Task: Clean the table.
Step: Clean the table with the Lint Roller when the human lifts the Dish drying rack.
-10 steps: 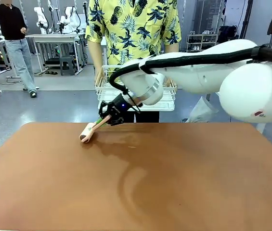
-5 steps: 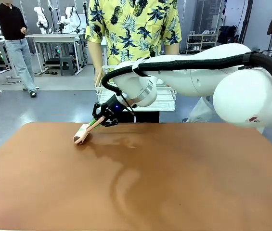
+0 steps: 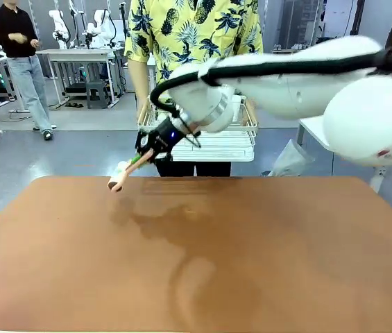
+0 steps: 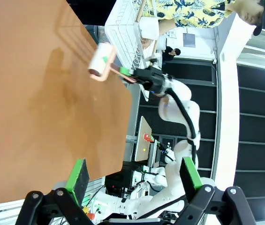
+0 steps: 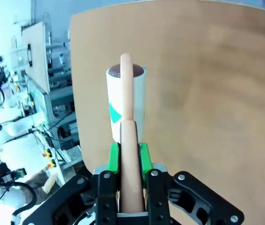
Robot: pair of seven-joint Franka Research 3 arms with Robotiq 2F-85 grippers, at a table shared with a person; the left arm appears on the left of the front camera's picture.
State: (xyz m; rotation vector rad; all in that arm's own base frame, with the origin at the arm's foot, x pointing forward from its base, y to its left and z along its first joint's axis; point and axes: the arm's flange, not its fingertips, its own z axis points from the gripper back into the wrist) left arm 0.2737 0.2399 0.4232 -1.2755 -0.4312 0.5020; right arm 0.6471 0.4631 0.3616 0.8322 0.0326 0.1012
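The reddish-brown table (image 3: 265, 270) spreads across the front view and looks bare. My right gripper (image 3: 148, 152) is shut on the pink handle of a lint roller (image 3: 118, 180), whose white roll hangs just above the table's far-left edge. In the right wrist view the handle runs up between the green pads (image 5: 114, 157) to the roller (image 5: 126, 101), with the table (image 5: 207, 93) below it. My left gripper (image 4: 132, 185) is open and holds nothing, high over the table (image 4: 29, 103); from there the roller (image 4: 100, 58) shows far off.
A person in a yellow patterned shirt stands at the far side holding a white wire dish rack (image 3: 220, 142) at waist height, just behind my right arm. The rack (image 4: 123, 28) also appears in the left wrist view. White tables stand farther back.
My right gripper has lifted the roller off the surface near the far-left edge.
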